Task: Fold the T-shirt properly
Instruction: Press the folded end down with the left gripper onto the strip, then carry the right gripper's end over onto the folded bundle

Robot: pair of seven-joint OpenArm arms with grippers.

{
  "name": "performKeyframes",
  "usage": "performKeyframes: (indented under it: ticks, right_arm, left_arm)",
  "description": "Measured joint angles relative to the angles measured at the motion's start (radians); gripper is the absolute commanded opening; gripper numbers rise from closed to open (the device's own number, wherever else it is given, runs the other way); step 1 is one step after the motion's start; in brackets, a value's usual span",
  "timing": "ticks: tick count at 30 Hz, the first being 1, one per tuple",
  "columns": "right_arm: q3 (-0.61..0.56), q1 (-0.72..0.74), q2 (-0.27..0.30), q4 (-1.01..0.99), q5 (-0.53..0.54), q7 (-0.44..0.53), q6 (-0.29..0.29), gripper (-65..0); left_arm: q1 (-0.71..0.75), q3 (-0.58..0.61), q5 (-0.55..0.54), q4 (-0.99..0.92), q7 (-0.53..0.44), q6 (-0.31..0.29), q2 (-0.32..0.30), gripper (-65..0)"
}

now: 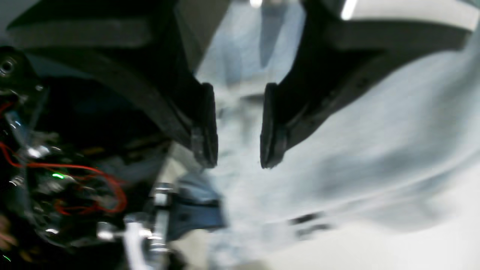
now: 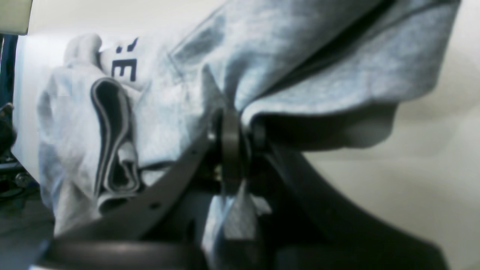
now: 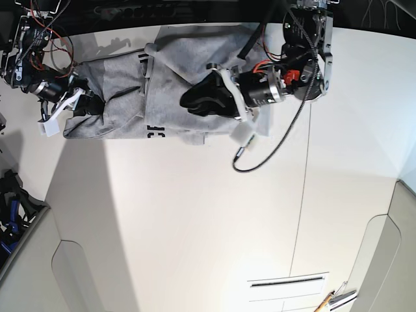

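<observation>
The light grey T-shirt (image 3: pixel 175 71) lies crumpled along the table's far edge, with black lettering (image 3: pixel 155 132) showing at its near hem. My left gripper (image 3: pixel 190 99) hovers over the middle of the shirt. In the left wrist view this gripper (image 1: pixel 239 162) is open, with grey cloth (image 1: pixel 375 150) beneath the gap; the view is blurred. My right gripper (image 3: pixel 90 104) is at the shirt's left end. In the right wrist view it (image 2: pixel 238 135) is shut on a bunched fold of the shirt (image 2: pixel 300 56), and letters (image 2: pixel 125 69) show on a lifted part.
A black cable (image 3: pixel 273 148) loops from the left arm above the white table (image 3: pixel 208 221). Wiring and clutter sit past the table's left edge (image 3: pixel 13 195). A slotted plate (image 3: pixel 286 283) and a small tool (image 3: pixel 333 300) lie near the front right.
</observation>
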Motion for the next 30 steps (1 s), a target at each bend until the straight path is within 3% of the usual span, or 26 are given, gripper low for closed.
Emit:
performKeyframes:
  ticks: [6, 10, 13, 17, 21, 28, 30]
  right_arm:
    - [-0.002, 0.026, -0.002, 0.068, -0.007, -0.022, -0.004, -65.0]
    - [-0.002, 0.023, -0.003, 0.169, 0.042, -0.103, -0.004, -65.0]
    - [-0.002, 0.023, -0.014, 0.257, 0.095, -0.152, -0.004, -65.0]
    - [-0.002, 0.022, -0.083, 0.364, 0.189, -0.228, -0.002, -65.0]
    - [-0.051, 0.021, -0.160, 0.428, 0.231, -0.237, 0.000, -65.0]
    - [-0.299, -0.010, -0.254, 0.442, 0.214, -0.235, 0.000, -65.0]
    - [-0.387, -0.010, -0.277, 0.442, 0.159, -0.202, 0.000, -65.0]
  left_arm:
    - [0.072, -0.278, 0.001, 0.000, 0.000, 0.000, -0.085, -62.5]
    - [0.121, -0.443, 0.035, 0.000, -0.010, 0.000, -0.128, -63.7]
    - [0.146, -0.500, 0.039, -0.011, -0.024, 0.000, -0.141, -63.7]
    - [0.180, -0.493, 0.040, -0.033, -0.023, 0.000, -0.140, -63.7]
    - [0.179, -0.443, 0.040, -0.063, -0.019, 0.000, -0.141, -63.7]
    - [0.178, -0.311, 0.026, -0.104, -0.022, -0.001, -0.141, -63.7]
    - [0.178, -0.290, 0.026, -0.105, -0.025, -0.001, -0.141, -63.7]
